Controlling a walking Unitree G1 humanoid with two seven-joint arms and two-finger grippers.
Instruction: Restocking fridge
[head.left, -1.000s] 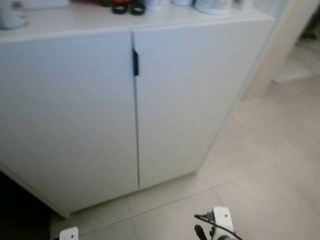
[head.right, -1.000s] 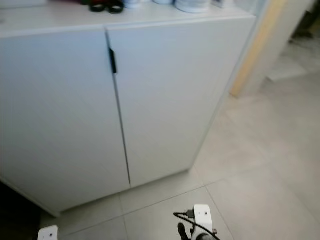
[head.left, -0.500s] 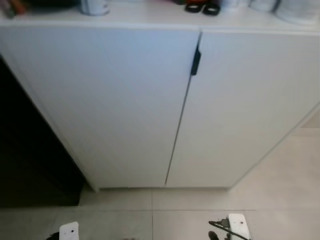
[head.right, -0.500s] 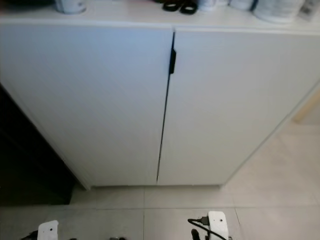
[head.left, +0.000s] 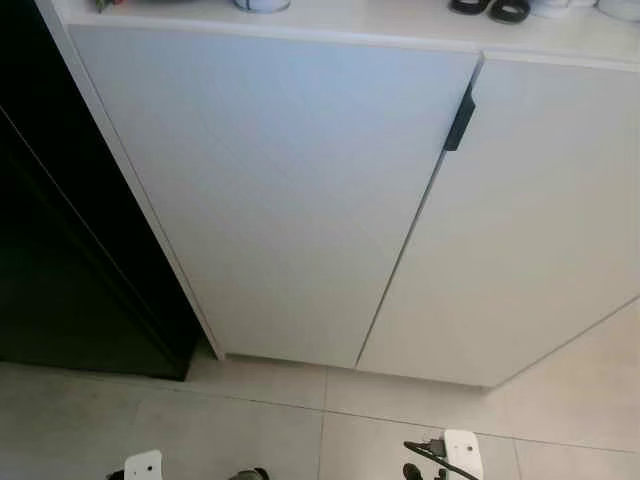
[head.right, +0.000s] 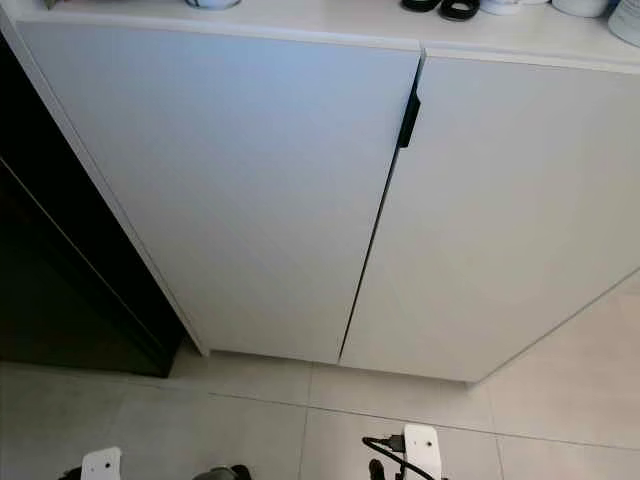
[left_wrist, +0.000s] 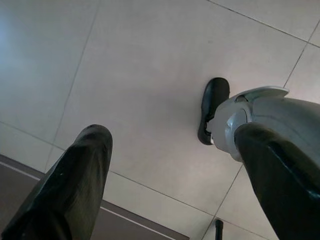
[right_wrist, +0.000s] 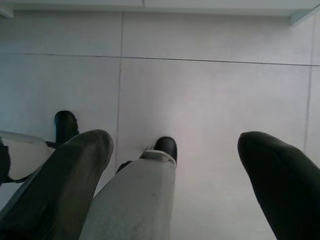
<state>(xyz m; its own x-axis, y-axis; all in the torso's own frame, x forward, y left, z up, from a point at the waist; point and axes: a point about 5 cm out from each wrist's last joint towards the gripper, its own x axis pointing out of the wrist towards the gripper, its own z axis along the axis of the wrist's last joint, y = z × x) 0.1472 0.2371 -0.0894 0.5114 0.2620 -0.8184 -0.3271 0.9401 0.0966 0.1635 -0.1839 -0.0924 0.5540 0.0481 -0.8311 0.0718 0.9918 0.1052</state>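
White two-door cabinet (head.left: 300, 200) ahead on a pale tiled floor (head.left: 250, 430), a dark unit (head.left: 50, 250) at its left.

Head views: both cabinet doors are closed, a black handle (head.left: 460, 120) at their seam; black rings (head.right: 445, 8) and white containers sit on its top edge. Whether the dark unit is the fridge cannot be told. Left wrist view: the left gripper (left_wrist: 170, 185) hangs over floor tiles, fingers spread apart and holding nothing, the robot's black foot (left_wrist: 212, 107) beyond. Right wrist view: the right gripper (right_wrist: 175, 180) likewise hangs with fingers parted and bare above the tiles.
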